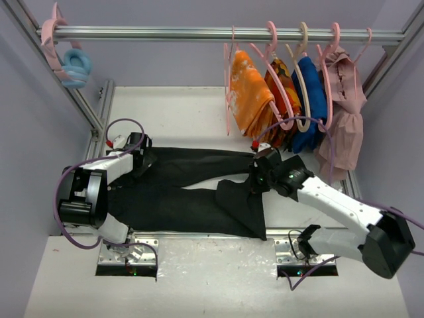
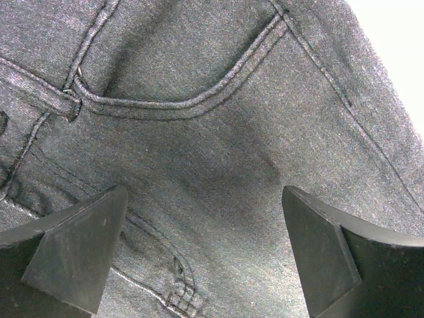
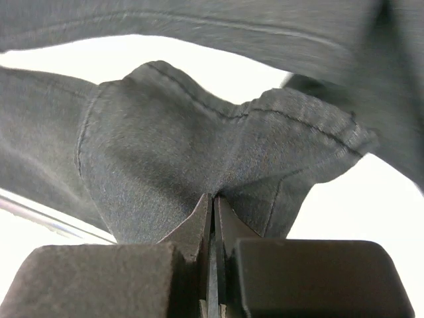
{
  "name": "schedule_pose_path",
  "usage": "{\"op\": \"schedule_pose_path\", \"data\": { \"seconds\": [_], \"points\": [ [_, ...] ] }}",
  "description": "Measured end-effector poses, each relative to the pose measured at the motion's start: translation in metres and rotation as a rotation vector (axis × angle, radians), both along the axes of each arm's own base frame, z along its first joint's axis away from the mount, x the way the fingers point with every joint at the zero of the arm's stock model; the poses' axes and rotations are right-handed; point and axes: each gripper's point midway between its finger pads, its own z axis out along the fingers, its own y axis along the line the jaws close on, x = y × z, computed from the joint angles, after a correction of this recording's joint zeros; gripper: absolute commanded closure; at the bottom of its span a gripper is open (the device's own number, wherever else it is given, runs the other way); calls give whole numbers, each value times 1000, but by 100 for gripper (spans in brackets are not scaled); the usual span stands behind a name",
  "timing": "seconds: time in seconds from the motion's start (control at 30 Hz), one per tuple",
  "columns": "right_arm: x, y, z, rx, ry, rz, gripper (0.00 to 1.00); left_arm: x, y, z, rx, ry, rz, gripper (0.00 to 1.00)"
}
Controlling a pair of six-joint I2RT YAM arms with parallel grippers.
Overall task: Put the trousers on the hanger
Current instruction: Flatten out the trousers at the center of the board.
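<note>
Pale blue at 11 o'clock to start: a ring-shaped hook (image 1: 75,66) dangles from the metal rail (image 1: 165,33) that spans the top of the overhead view. Down at 9 o'clock, the left gripper (image 1: 142,159) sits over the waist end of the trousers (image 1: 179,199). Its own camera shows the fingers (image 2: 73,255) spread wide, one on either side of a curved pocket seam (image 2: 199,103), with a belt loop (image 2: 71,99) off at 10 o'clock. Only flat cloth lies between them; whether the tips touch it cannot be told.

The trousers themselves lie across the centre of the white tabletop (image 1: 185,119), black and long, legs running towards 3 o'clock, the nearer leg broader and rumpled at its end. Up at 12 o'clock, the hanger (image 1: 228,99), thin and pale pink, hangs on the rail, well apart from the trousers below.

Just right of centre now: the right gripper (image 1: 256,177) is down at the leg ends. Its fingers (image 3: 192,228) are pressed together and pinching a fold of trouser leg. The stitched hem is bunched into a peak above the tips, with bright tabletop showing behind it.

On towards 1 o'clock the rail carries an orange patterned cloth (image 1: 250,93), then a blue garment (image 1: 311,99) beside a beige hanger (image 1: 302,40), and at the far right a dusty pink garment (image 1: 346,112).
</note>
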Motion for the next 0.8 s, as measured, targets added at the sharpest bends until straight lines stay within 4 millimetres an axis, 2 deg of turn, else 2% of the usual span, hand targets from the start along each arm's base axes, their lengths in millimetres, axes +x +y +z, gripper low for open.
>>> {"op": "schedule_pose_path", "data": {
  "seconds": [0.13, 0.43, 0.53, 0.73, 0.77, 0.8],
  "points": [
    [-8, -30, 22, -26, -78, -90, 100, 0, 0, 0, 1, 0, 0, 0],
    [-41, -111, 112, -62, -272, -307, 100, 0, 0, 0, -2, 0, 5, 0],
    [-47, -130, 118, -128, -275, -352, 100, -1, -1, 1, -8, -3, 13, 0],
    [-58, -159, 106, -335, -184, -399, 100, -3, 2, 15, -1, -14, 34, 0],
    [-59, -163, 108, -364, -173, -417, 98, -2, 3, 20, 4, -21, 40, 0],
    [-57, -164, 114, -381, -171, -428, 90, 0, 4, 25, 8, -30, 46, 0]
  ]
}}
